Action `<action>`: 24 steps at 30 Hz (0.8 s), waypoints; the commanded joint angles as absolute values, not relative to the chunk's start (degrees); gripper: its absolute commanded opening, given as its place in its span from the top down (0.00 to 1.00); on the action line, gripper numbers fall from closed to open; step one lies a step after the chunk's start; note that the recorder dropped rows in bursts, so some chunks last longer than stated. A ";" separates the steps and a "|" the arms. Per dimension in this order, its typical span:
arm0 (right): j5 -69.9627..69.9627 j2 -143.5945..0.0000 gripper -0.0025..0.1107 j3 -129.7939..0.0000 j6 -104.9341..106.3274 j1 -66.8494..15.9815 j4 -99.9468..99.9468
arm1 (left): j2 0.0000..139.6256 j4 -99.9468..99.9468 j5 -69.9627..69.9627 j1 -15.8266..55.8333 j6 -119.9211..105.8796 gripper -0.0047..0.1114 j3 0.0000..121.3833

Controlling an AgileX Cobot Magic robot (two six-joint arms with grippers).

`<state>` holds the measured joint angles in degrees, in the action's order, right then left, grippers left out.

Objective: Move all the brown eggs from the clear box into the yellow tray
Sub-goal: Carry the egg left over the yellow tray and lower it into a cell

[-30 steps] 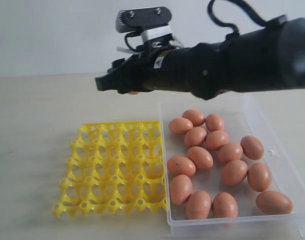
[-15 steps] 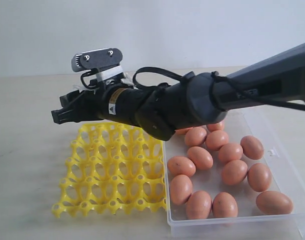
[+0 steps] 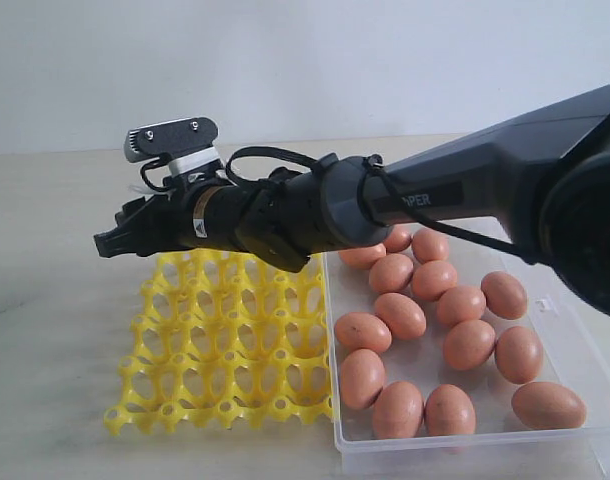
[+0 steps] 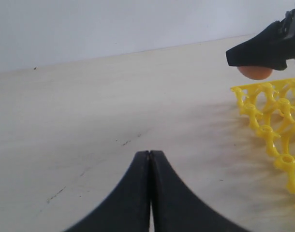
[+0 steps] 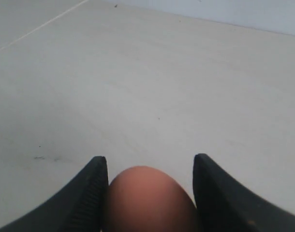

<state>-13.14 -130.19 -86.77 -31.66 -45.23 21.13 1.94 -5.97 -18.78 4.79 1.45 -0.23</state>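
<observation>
Swinging left and dipping down, my right arm (image 3: 385, 200) has gone from high over the back of the tray to the far left corner of the tray (image 3: 225, 340) since a second ago. Nothing else has moved.

Far left first: my left jaws are pressed tight together with nothing in them. They sit over the bare surface (image 3: 55, 330), a little way off from the tray.

Next comes the tray. Every cup I can see is empty. The arm hides part of the back row, so I cannot be sure about those cups.

Over the tray's far left corner are my right jaws. They are spread wide, and one egg (image 5: 147, 198) sits snug between them, touching both sides. The left wrist view shows it hanging just above the corner cups, not yet resting in one.

On the right is the box, right beside the tray. I count fifteen eggs (image 3: 400, 315) lying loose in it, some touching each other.

So I think the job has only just begun. This looks like the first egg on its way, and it is not set down yet. After that, all the eggs in the box must go across too.
</observation>
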 commanded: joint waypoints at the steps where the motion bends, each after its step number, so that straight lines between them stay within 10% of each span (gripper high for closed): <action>1: -12.14 -131.38 0.98 -87.95 -31.61 -44.99 21.84 | 2.08 -5.59 -18.09 5.19 1.70 0.96 0.00; 24: -12.14 -132.87 0.85 -87.95 -31.72 -44.55 21.97 | 2.08 -5.59 -18.09 5.19 1.70 0.96 0.00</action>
